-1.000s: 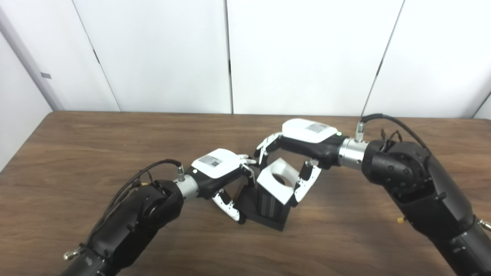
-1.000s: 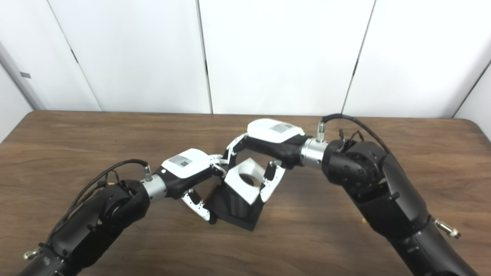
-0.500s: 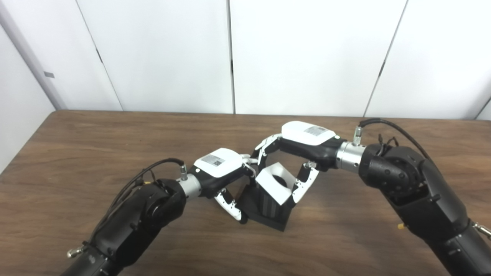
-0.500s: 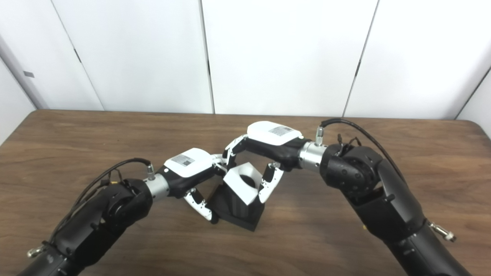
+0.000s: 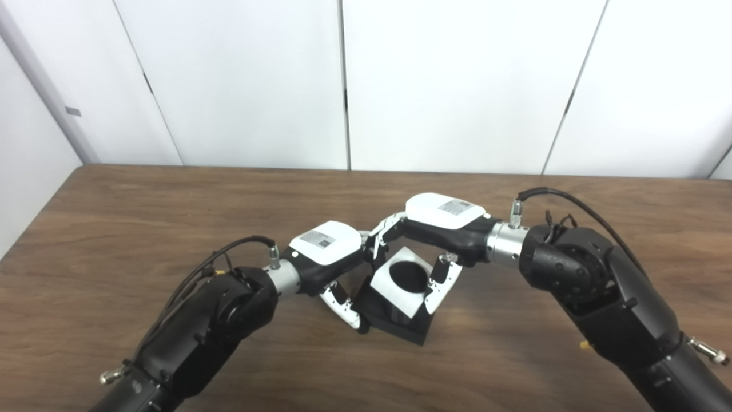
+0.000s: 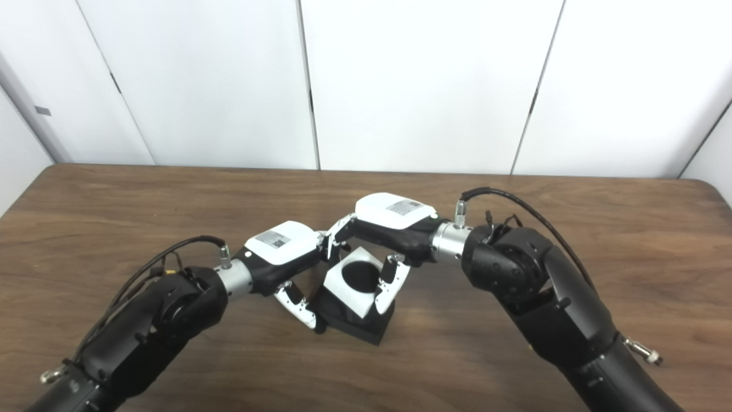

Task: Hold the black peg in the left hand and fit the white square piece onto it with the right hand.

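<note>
right now we have the black peg (image 5: 394, 320) standing on its square base on the wooden table (image 5: 114, 217), with our left hand (image 5: 331, 260) wrapped around its left side, thumb low by the base and fingers up behind it. our right hand (image 5: 426, 240) grasps the white square piece (image 5: 400, 280), fingers on its far corner and thumb on its near right edge, and the piece sits high at the top of the peg, with a short band of the ribbed black body showing between it and the base. the round hole faces up and looks dark inside, with the peg's top only just filling it. we judge the fit to be only starting, with most of the peg's height still to slide down, and the piece looks a little tilted against the base. from here the main risk is jamming: if we press down while the piece is cocked, it could bind on the peg and drag the whole base sideways out of our left hand's hold. letting go on the right too early could leave it sitting crooked. our two hands are also crowded close together behind the piece, so a further push could knock fingers against fingers.
</note>
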{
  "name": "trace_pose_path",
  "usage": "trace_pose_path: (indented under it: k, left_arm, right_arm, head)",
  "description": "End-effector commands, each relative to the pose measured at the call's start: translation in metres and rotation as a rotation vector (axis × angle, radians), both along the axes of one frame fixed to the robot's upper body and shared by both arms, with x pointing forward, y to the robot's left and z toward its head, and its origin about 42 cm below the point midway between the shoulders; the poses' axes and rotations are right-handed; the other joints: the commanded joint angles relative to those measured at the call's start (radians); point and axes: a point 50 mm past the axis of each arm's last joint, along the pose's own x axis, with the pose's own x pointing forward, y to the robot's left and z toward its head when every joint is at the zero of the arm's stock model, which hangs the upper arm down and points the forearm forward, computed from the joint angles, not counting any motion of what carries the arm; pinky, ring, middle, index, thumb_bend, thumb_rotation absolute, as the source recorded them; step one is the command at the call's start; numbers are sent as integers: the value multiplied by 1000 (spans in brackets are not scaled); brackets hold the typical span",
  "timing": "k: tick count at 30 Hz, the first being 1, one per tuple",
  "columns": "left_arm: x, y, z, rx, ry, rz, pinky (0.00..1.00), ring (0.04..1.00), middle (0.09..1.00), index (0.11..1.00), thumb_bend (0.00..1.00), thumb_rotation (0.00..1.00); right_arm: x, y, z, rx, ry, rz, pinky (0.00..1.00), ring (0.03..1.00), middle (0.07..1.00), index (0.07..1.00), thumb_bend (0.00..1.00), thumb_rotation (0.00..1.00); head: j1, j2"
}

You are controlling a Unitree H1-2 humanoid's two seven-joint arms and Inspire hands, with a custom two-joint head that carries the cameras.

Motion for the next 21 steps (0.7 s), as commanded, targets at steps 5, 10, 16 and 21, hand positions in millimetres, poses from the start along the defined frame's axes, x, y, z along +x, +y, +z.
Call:
trace_pose_path:
  k: [5, 10, 16, 21]
  left_arm:
    - [-11, -11, -23, 75, 85, -38, 744, 935, 929, 490, 523, 76]
    - [-12, -11, -22, 73, 90, -29, 772, 942, 913, 491, 523, 75]
    - [-12, -9, -19, 81, 79, -34, 755, 924, 931, 491, 523, 76]
    - [-11, -8, -19, 67, 86, -28, 748, 925, 931, 490, 524, 73]
  right_arm:
    - [-8, 21, 5, -7, -10, 77, 832, 851, 799, 480, 522, 134]
    - [-6, 16, -1, -63, 24, 49, 829, 853, 809, 486, 521, 137]
    - [-3, 7, -6, -174, 46, 6, 812, 873, 873, 787, 889, 290]
    - [-2, -1, -8, -196, 61, -23, 798, 888, 905, 854, 941, 293]
  head:
    - [5, 0]
    - [5, 0]
    - [2, 5]
    - [1, 4]
